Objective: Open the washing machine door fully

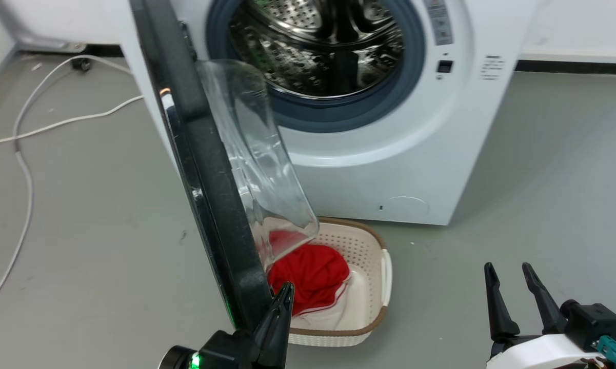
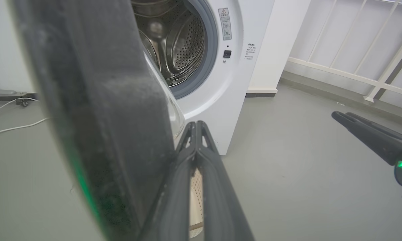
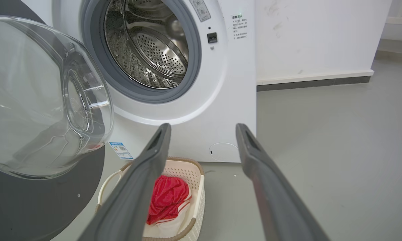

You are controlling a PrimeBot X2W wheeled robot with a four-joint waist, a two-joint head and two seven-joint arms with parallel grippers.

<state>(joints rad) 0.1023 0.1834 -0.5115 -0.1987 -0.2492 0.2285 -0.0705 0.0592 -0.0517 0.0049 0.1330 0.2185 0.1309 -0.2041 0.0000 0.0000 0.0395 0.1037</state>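
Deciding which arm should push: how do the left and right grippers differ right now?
The left gripper is shut, the right gripper open. The left sits close beside the edge of the washing machine door; the right hangs apart from it over the floor. Both point toward the washing machine.

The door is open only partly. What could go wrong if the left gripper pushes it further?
The left gripper is shut and seems only to lean on the door, not gripping it, so it may slip off as the door swings. The basket stands on the floor close below the gripper and the door; a low arm might knock it.
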